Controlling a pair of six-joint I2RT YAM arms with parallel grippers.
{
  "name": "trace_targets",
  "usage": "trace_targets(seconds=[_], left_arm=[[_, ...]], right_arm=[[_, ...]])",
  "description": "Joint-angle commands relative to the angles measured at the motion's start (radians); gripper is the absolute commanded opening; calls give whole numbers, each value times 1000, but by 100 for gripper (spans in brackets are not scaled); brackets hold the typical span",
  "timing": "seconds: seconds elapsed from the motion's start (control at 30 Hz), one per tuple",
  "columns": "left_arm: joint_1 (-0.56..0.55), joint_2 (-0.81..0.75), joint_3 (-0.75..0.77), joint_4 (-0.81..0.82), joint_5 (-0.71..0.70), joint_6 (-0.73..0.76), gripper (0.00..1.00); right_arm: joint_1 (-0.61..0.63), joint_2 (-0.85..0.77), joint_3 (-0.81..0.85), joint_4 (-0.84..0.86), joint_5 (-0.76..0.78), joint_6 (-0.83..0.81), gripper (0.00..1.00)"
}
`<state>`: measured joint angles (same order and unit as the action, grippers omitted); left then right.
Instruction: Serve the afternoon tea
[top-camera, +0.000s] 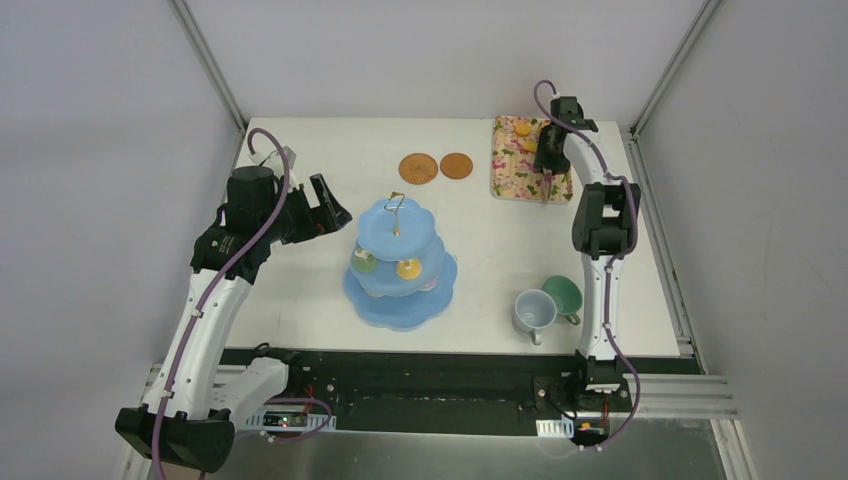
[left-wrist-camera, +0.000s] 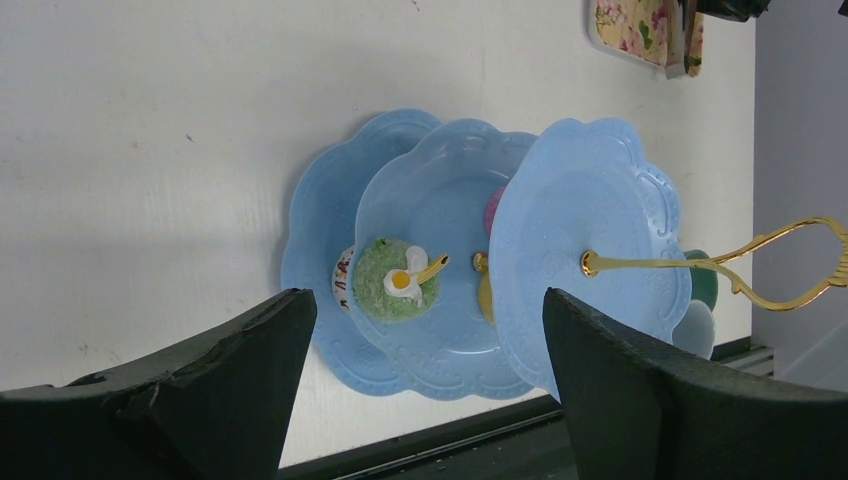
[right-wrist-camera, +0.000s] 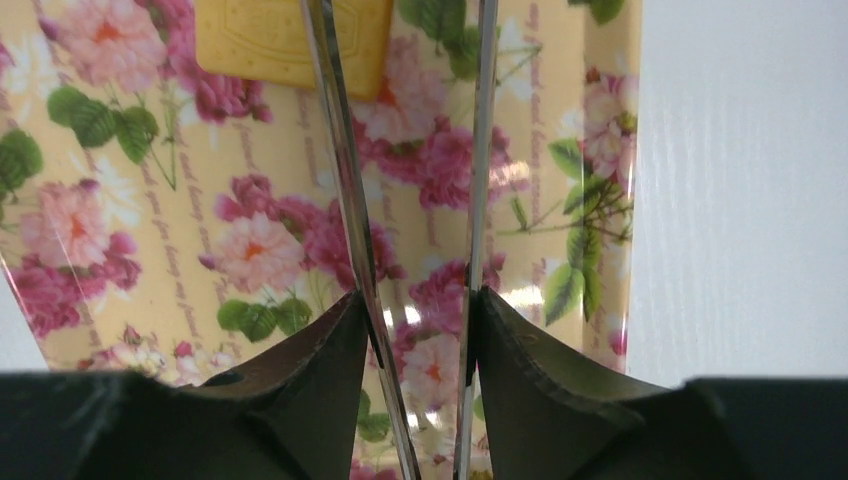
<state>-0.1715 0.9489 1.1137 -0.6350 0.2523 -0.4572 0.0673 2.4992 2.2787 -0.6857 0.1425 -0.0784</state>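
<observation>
The light-blue three-tier stand (top-camera: 400, 262) stands mid-table, with a green donut (top-camera: 364, 264) and a yellow one (top-camera: 408, 268) on its middle tier; it also shows in the left wrist view (left-wrist-camera: 450, 200). My left gripper (top-camera: 330, 208) is open and empty, just left of the stand. My right gripper (right-wrist-camera: 420, 310) is part open around the metal tongs (right-wrist-camera: 345, 180) over the floral tray (top-camera: 518, 160). An orange biscuit (right-wrist-camera: 262, 40) lies on the tray beyond the tong tips. A grey-blue cup (top-camera: 534, 312) and a green cup (top-camera: 562, 296) sit front right. Two brown coasters (top-camera: 418, 168) (top-camera: 456, 165) lie at the back.
The floral tray (right-wrist-camera: 120, 200) fills the right wrist view, its right rim beside white table (right-wrist-camera: 740, 200). Frame posts stand at the back corners. The table's black front edge (top-camera: 420, 362) runs in front of the stand.
</observation>
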Motion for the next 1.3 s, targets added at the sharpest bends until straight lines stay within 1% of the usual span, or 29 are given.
trace_targets(seconds=[0.0, 0.13, 0.27, 0.4, 0.47, 0.5, 0.6, 0.83, 1.1, 1.27], left_arm=[[-13, -9, -4, 12, -7, -6, 88], [-13, -19, -12, 13, -7, -6, 88], [-13, -28, -18, 10, -8, -5, 88], [-13, -36, -23, 11, -8, -4, 88], [-13, -42, -30, 13, -6, -4, 88], [-13, -43, -32, 15, -2, -4, 88], [-13, -47, -34, 11, 2, -3, 88], [-13, -47, -29, 6, 2, 5, 88], [-13, -42, -23, 0, -3, 9, 88], [-13, -30, -16, 3, 0, 9, 88]], right_arm=[[-29, -147, -70, -59, -82, 37, 44], [-50, -219, -132, -94, -106, 58, 41], [-64, -302, -206, -102, -217, 64, 41], [-64, -369, -276, -115, -338, 16, 43], [-74, -398, -336, -76, -333, -3, 44], [-92, -402, -351, -69, -356, -7, 44], [-113, -402, -343, -65, -429, -10, 45], [-112, -425, -369, 21, -438, -8, 47], [-94, -352, -298, -15, -404, -90, 49], [-40, -320, -259, -25, -322, -140, 49]])
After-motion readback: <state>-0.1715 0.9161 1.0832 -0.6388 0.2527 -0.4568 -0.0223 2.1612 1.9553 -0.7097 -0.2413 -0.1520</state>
